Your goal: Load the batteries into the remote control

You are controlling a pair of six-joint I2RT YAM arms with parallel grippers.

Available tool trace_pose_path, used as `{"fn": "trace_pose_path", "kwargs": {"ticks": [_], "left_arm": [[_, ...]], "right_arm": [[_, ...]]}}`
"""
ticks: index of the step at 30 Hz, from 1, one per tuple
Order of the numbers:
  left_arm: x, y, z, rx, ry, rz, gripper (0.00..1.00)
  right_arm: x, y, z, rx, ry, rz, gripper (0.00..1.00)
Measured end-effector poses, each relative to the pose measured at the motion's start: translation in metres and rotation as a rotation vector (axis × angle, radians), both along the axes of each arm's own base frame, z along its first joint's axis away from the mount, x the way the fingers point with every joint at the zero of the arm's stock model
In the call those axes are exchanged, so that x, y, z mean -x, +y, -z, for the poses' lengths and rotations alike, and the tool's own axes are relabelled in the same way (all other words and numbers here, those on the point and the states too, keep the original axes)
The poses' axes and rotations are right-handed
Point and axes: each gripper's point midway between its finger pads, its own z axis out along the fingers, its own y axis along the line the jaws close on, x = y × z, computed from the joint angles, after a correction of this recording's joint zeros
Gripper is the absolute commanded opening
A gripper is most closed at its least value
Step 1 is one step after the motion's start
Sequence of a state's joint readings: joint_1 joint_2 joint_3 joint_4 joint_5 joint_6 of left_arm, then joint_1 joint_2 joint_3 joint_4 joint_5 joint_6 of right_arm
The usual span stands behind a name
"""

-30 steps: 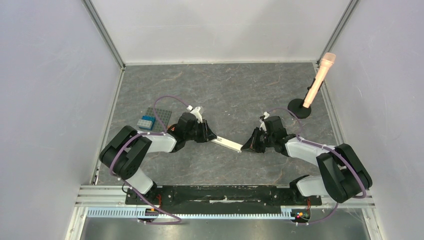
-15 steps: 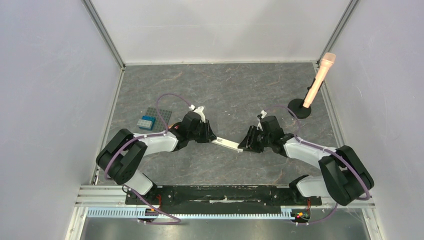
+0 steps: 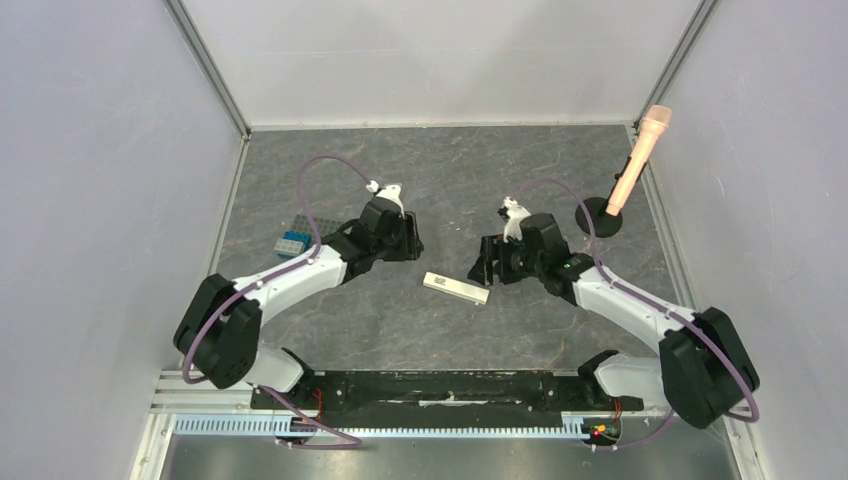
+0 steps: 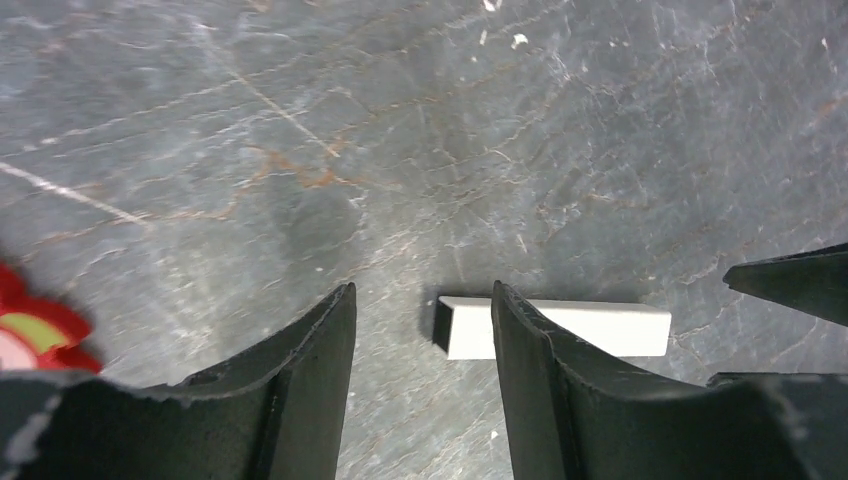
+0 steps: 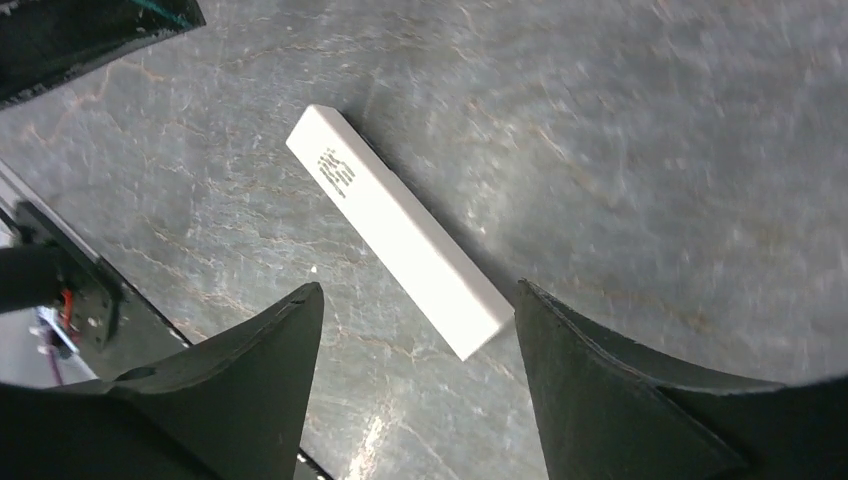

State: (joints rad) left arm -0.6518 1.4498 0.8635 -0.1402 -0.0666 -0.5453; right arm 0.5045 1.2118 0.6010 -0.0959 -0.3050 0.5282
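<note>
Remote control point(image 3: 456, 287) lies flat on the tabletop point(image 3: 450, 190) between the left claw point(image 4: 422, 295) and right claw point(image 5: 420, 290), both spread apart and empty, and no batteries show anywhere, so honestly can't tell if they're loaded.

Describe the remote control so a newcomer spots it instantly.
On the grey table, look between the left gripper and right gripper. The remote control lies flat. It is the only slim white bar, with a dark mark near one end.

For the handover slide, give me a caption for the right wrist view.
Right end effector open over the white remote control, which lies flat and ungripped on the grey table, printed mark up.
</note>
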Motion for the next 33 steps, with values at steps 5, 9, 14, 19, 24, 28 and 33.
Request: {"fn": "trace_pose_path", "kwargs": {"ticks": [5,9,14,19,24,28,33], "left_arm": [[-0.002,0.027,-0.023,-0.029,-0.053,-0.093,0.60],[0.000,0.050,-0.047,-0.017,-0.108,-0.168,0.67],[0.005,0.081,-0.071,0.001,-0.167,-0.252,0.69],[0.007,0.097,-0.084,0.020,-0.192,-0.298,0.69],[0.008,0.106,-0.082,0.010,-0.181,-0.319,0.69],[0.010,0.110,-0.076,-0.001,-0.164,-0.325,0.69],[0.010,0.110,-0.076,0.004,-0.158,-0.323,0.69]], "right_arm": [[-0.011,0.031,-0.005,0.135,-0.131,-0.214,0.74],[-0.008,0.051,0.009,0.259,-0.196,-0.370,0.73],[0.001,0.050,0.043,0.408,-0.189,-0.531,0.72],[0.004,0.042,0.062,0.503,-0.165,-0.590,0.62],[0.001,0.037,0.066,0.554,-0.171,-0.574,0.39],[-0.006,0.033,0.066,0.581,-0.174,-0.516,0.22],[-0.022,0.021,0.064,0.603,-0.159,-0.368,0.17]]}}
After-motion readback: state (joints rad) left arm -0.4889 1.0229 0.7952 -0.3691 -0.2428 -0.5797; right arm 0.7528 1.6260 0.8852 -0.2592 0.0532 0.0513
